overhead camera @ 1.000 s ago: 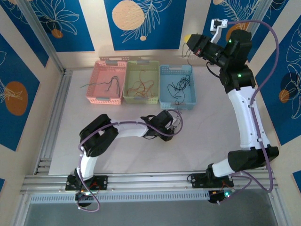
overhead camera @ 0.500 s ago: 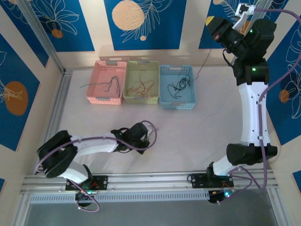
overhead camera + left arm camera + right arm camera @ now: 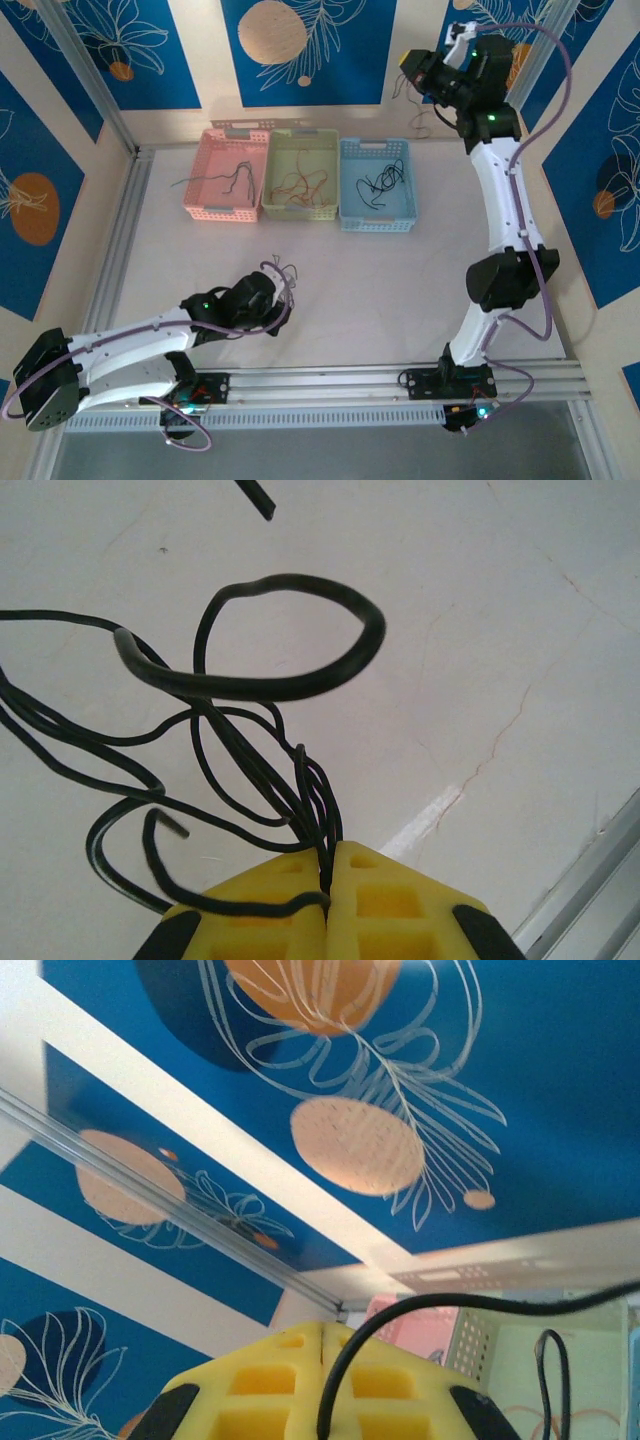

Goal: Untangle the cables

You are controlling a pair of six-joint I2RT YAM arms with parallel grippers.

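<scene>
My left gripper [image 3: 327, 858] is shut on a bundle of thin black cables [image 3: 262, 685] that loop and curl over the white table. From above, that gripper [image 3: 272, 287] sits low near the table's front, left of centre, with cable ends [image 3: 280, 268] sticking up from it. My right gripper [image 3: 409, 63] is raised high against the back wall. Its yellow fingers [image 3: 270, 1380] are shut, and one black cable [image 3: 450, 1303] arcs out to the right from them [image 3: 322, 1328]. More black cables [image 3: 383, 182] lie in the blue basket [image 3: 375, 146].
Three baskets stand in a row at the back: pink [image 3: 228, 132] with dark wires, green [image 3: 300, 135] with orange-red wires, and the blue one. An aluminium rail [image 3: 330, 382] runs along the near edge. Patterned blue walls enclose the back and sides.
The left arm pulled back toward the near left, and its jaws closed on the black bundle. The right arm stayed high by the back wall, carrying its cable.
</scene>
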